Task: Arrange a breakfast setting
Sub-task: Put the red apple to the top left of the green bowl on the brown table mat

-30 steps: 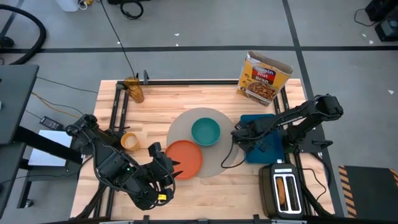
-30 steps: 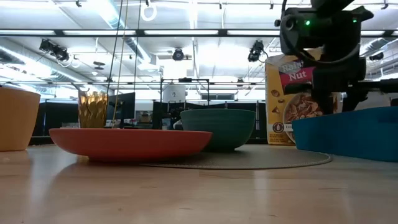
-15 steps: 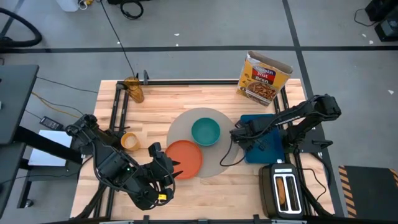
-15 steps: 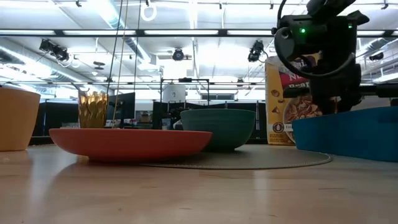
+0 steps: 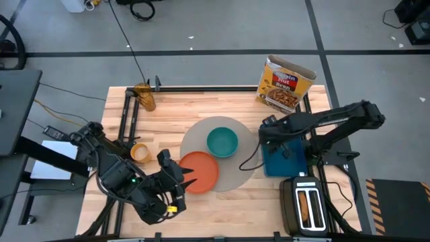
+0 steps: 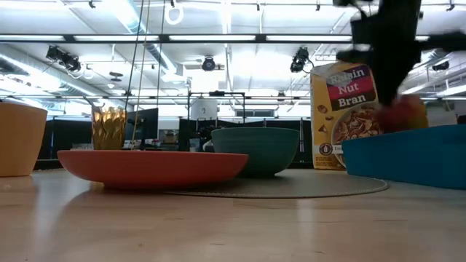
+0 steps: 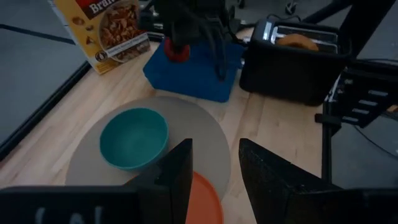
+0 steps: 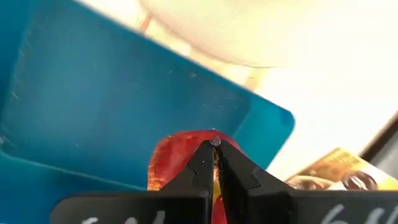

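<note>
Over the blue tray on the right side of the table, the right gripper hangs with its two dark fingers drawn together on the red apple, which shows just past the fingertips above the tray's floor; in the low view the apple sits just above the tray's rim. To the left of the tray lies the grey placemat, with the teal bowl standing on its middle and the orange plate resting on its near left edge, partly over the bare wood. Farther left, near the left arm's base, stands the small yellow-orange cup, off the mat and well apart from the plate. At the near left of the table the left gripper hovers just beside the plate with its fingers spread and nothing between them. At the far right corner a cereal box stands upright, and near the far left corner stands an amber glass. Just nearer than the tray sits the black toaster, with bread showing in a slot.
</note>
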